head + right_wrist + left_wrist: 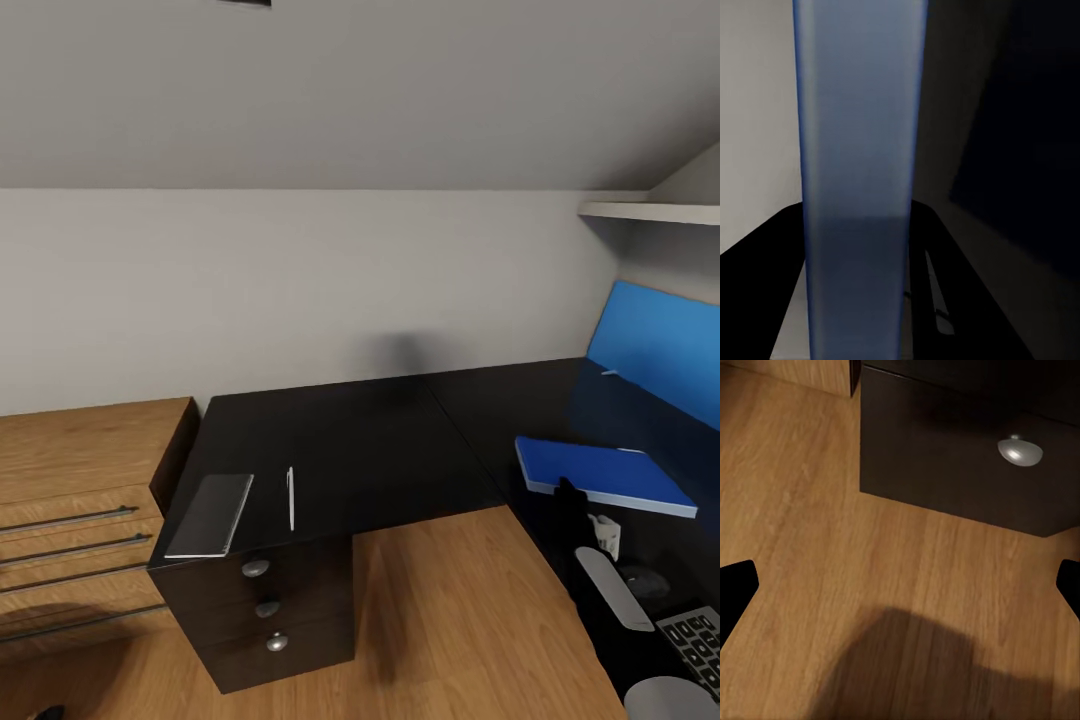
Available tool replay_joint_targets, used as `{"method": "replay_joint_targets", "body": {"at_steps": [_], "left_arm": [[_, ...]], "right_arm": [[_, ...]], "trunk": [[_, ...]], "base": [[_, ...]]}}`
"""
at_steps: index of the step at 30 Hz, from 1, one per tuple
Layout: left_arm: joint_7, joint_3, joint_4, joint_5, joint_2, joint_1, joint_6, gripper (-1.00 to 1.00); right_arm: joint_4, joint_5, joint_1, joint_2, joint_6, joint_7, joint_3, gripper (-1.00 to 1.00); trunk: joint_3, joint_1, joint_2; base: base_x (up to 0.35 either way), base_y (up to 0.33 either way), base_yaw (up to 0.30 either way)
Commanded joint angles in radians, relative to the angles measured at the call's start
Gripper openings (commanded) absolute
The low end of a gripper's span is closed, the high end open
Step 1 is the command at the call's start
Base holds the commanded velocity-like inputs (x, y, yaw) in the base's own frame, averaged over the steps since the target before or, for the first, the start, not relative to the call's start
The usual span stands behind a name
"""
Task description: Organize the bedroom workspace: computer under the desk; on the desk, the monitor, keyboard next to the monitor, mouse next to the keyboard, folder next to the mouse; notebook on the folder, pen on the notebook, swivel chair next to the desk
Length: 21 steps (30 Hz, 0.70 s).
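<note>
One blue folder (608, 476) is seen flat above the right wing of the dark L-shaped desk (360, 440), its long axis running across the head view from left to right and slightly nearer. It is clamped at its near edge by the right gripper (570, 497), whose black fingers are closed on it. In the right wrist view the folder (859, 180) is shown edge-on as a tall pale-blue band. Just beside the arm, a mouse (645, 580) and the corner of a keyboard (695, 640) are seen on the desk, and a bright blue monitor (660, 350) is stood at the back right. On the desk's left wing, a grey notebook (212, 514) is laid at the front corner with its long axis pointing away, and a white pen (291, 498) is laid just beside it, parallel, apart from it. Three round knobs (266, 608) are seen on the drawers below. A wooden dresser (85, 500) is set against the desk's left side, a white wall behind, wooden floor (440, 620) below. The left gripper (900, 585) is held wide open over the floor.
</note>
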Motion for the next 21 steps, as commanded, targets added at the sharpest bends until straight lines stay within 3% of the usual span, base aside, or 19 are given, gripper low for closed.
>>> {"method": "replay_joint_targets", "body": {"at_steps": [1,7,21], "left_arm": [[-0.008,0.005,0.000,0.010,-0.001,-0.001,-0.001,1.00],[-0.007,0.003,0.000,0.012,-0.002,-0.001,0.001,1.00],[-0.004,0.005,0.000,0.013,-0.002,-0.001,-0.001,1.00]], "right_arm": [[-0.002,-0.006,0.000,-0.001,-0.004,-0.003,0.001,-1.00],[-0.003,-0.007,0.000,0.001,-0.004,-0.002,0.002,-1.00],[-0.004,-0.007,0.000,0.004,-0.007,-0.003,0.000,-1.00]], "trunk": [[-0.001,0.000,0.000],[-0.001,0.000,0.000],[-0.045,0.054,-0.098]], "base": [[0.000,0.000,0.000],[0.000,0.000,0.000],[0.000,0.000,0.000]]}}
